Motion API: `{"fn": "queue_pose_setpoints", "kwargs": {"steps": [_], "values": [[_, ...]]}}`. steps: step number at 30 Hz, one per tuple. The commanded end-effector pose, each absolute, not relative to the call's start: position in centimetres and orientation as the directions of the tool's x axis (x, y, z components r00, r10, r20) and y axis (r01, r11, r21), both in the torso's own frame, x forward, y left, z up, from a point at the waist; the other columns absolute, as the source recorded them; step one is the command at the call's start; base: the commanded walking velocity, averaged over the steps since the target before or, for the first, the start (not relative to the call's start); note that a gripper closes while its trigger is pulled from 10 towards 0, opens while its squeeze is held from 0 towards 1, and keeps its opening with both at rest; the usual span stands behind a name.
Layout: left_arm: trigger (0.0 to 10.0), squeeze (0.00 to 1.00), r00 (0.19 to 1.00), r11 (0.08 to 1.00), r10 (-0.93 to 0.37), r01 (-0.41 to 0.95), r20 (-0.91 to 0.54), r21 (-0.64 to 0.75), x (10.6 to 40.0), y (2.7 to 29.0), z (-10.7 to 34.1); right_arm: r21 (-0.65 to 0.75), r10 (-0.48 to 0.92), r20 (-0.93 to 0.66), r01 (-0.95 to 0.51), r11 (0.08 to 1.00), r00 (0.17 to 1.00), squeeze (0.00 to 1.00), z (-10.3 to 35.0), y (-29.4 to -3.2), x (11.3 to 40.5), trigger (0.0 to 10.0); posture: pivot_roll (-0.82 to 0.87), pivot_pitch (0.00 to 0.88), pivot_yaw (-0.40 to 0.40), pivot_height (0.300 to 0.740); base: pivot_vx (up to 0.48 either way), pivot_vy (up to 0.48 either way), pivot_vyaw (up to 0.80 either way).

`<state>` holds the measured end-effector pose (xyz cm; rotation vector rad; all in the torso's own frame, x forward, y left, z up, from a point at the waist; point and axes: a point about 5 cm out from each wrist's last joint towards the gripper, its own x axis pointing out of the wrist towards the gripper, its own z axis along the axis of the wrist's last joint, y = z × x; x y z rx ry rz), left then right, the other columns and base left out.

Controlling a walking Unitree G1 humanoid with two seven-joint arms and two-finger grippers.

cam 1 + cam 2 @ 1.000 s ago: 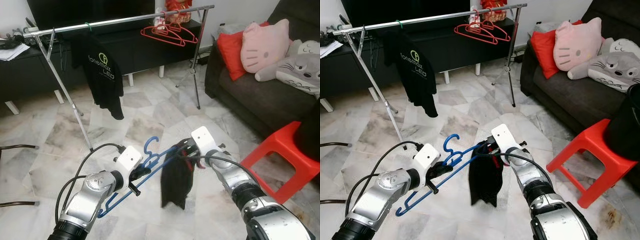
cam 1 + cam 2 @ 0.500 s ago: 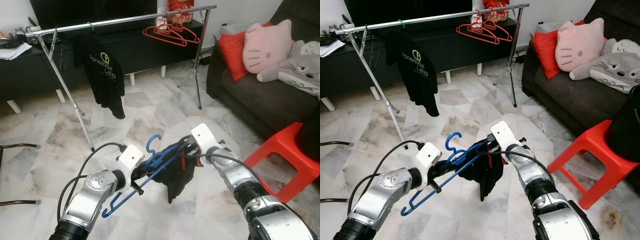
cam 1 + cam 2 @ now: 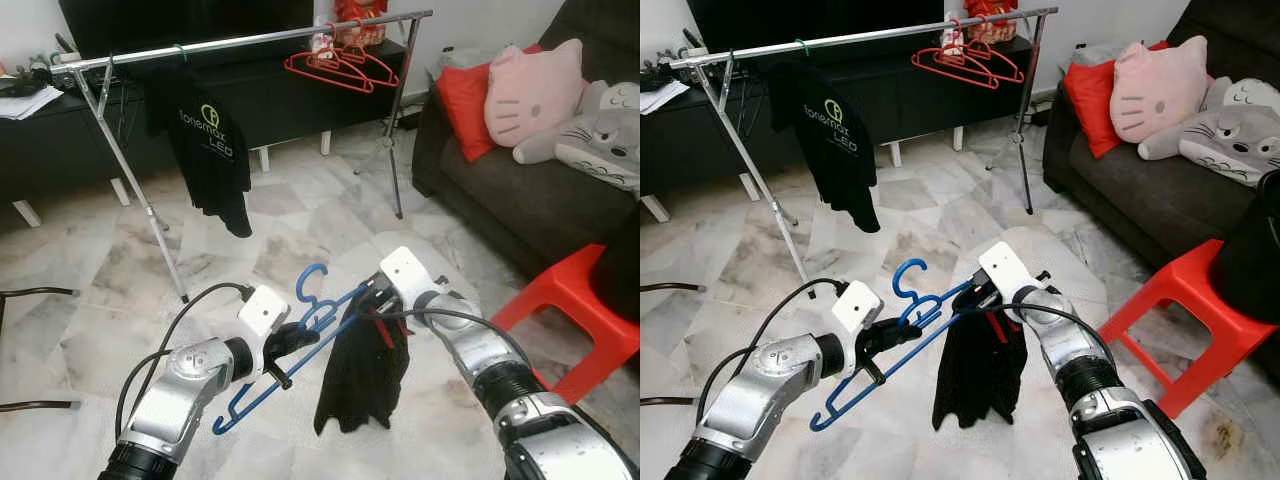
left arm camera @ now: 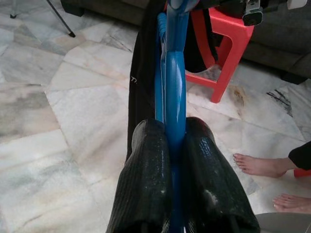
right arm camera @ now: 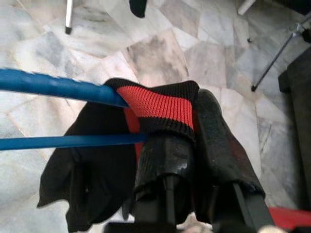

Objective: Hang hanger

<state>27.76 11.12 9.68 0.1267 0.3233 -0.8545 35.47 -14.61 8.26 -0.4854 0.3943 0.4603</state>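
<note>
While the blue hanger sits low in front of the robot, well short of the rack, the left gripper has both fingers pressed against its bar. The right gripper pinches the red collar of the black garment draped over the hanger's far arm. The garment looks only half on; if the two grippers pull apart or tilt, it could slide off onto the floor.

A home living room: a dark sofa piled with cushions, with a clothes rack, red stool and marble floor beside it.
</note>
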Motion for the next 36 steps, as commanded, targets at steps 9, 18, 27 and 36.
{"fn": "queue_pose_setpoints", "kwargs": {"steps": [9,18,27,36], "values": [[10.0,0.0,0.605,0.646,-0.721,0.763,-0.337,-0.012,27.8,10.2,9.1,-0.36,0.387,-0.416,-0.539,0.761,0.823,0.0,10.2,-13.6,35.5,10.0,-0.04,0.0,-0.051,0.74,0.0,0.0,0.0],[10.0,0.0,0.675,0.712,-0.654,0.701,-0.343,0.022,28.8,10.1,8.8,-0.353,0.401,-0.408,-0.547,0.759,0.82,0.0,10.8,-13.3,35.1,10.0,-0.05,0.0,-0.046,0.74,0.0,0.0,0.0],[10.0,0.0,0.676,0.71,-0.657,0.703,-0.333,0.025,29.2,9.8,8.9,-0.383,0.434,-0.355,-0.552,0.74,0.828,0.0,12.4,-13.0,35.1,10.0,-0.06,0.0,-0.046,0.74,0.0,0.0,0.0],[10.0,0.0,0.665,0.701,-0.675,0.714,-0.319,0.007,29.3,9.2,8.9,-0.397,0.522,-0.312,-0.608,0.687,0.794,0.0,14.3,-11.9,34.7,10.0,-0.06,0.0,-0.045,0.74,0.0,0.0,0.0]]}}
